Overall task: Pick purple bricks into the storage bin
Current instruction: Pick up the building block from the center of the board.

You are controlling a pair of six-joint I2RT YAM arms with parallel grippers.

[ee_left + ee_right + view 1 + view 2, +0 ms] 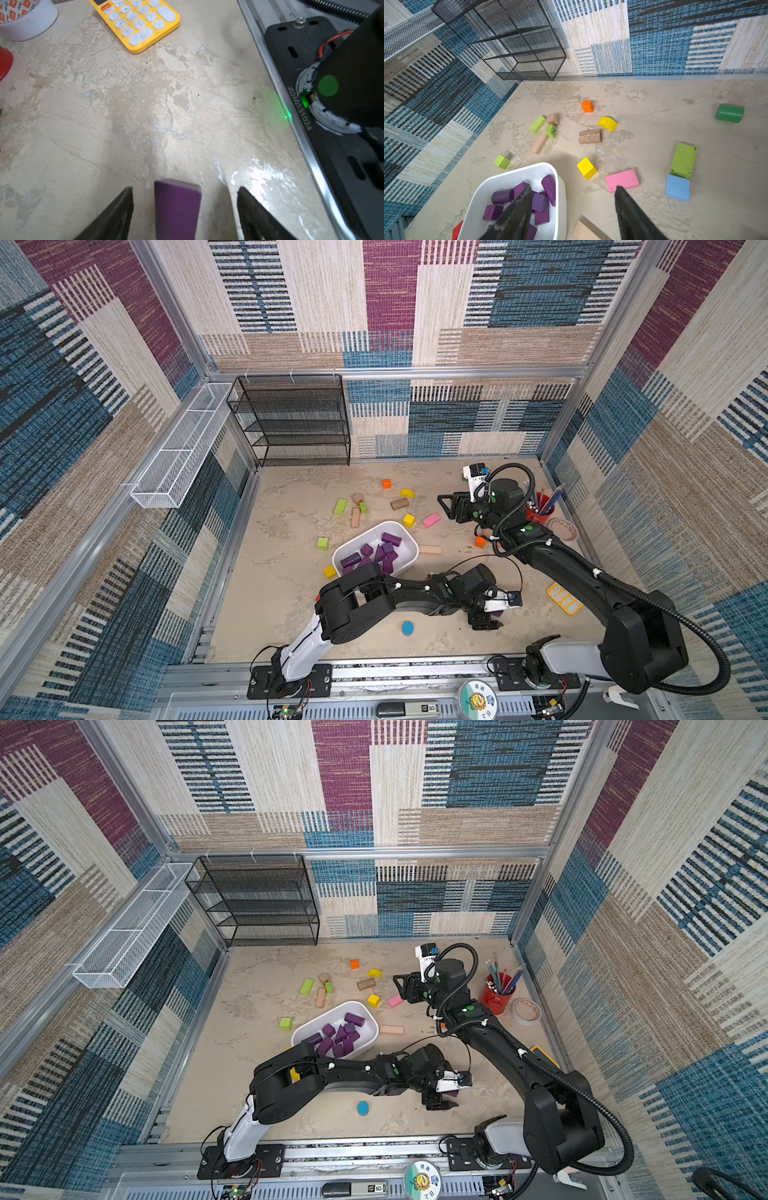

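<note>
My left gripper (185, 188): jaws apart, straddling small dark-purple wooden block (176, 207), gaps both sides | my right gripper (573, 187): jaws apart, empty | other purple bricks (376, 553) lie in shallow white plastic bin (412, 552)

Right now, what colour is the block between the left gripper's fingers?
Dark purple; the block at the left gripper shows best in the left wrist view.

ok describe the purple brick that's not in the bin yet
From the white storage bin, follow the arm to the left hand. The purple brick lies on the table between the open fingers; the other purple bricks in view sit in the bin.
</note>
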